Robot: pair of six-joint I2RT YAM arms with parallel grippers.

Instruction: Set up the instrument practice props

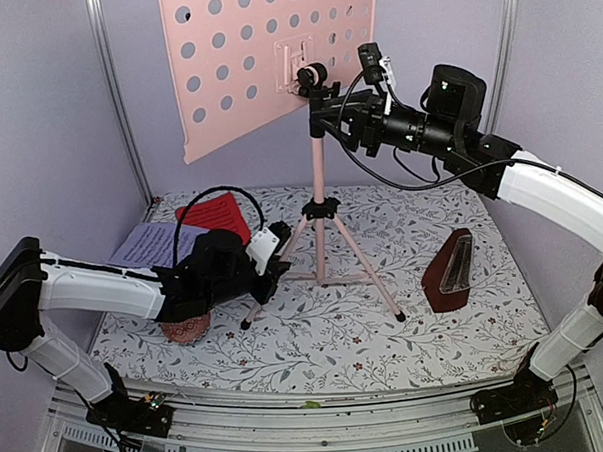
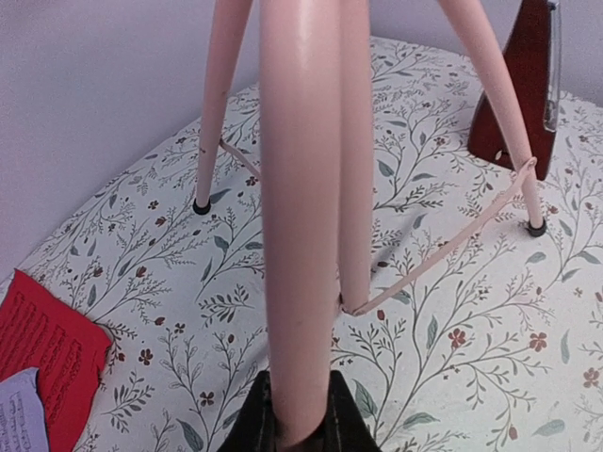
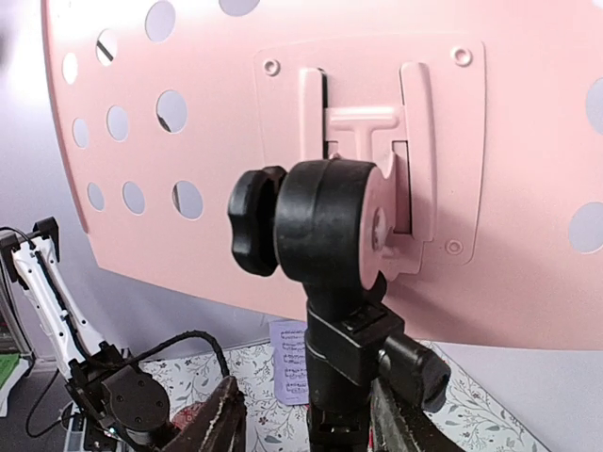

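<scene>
The pink music stand (image 1: 319,200) stands on its tripod mid-table, its hole-perforated desk (image 1: 264,57) tilted high at the back. My left gripper (image 1: 275,270) is shut on the near-left tripod leg (image 2: 300,235), which fills the space between its jaws (image 2: 300,426). My right gripper (image 1: 329,120) is up at the black tilt joint (image 3: 330,221) under the desk. Its fingers (image 3: 219,414) straddle the black collar with a gap on the left, so it is open (image 3: 303,400). The dark red-brown metronome (image 1: 451,272) stands at the right. Red (image 1: 216,215) and lavender (image 1: 152,243) sheet-music pages lie at the back left.
A floral cloth (image 1: 316,335) covers the table, closed in by lavender walls and metal posts (image 1: 116,94). A small reddish patterned object (image 1: 186,329) lies under my left arm. A black cable (image 1: 210,195) loops over the pages. The tripod's right foot rests near the metronome (image 2: 518,85).
</scene>
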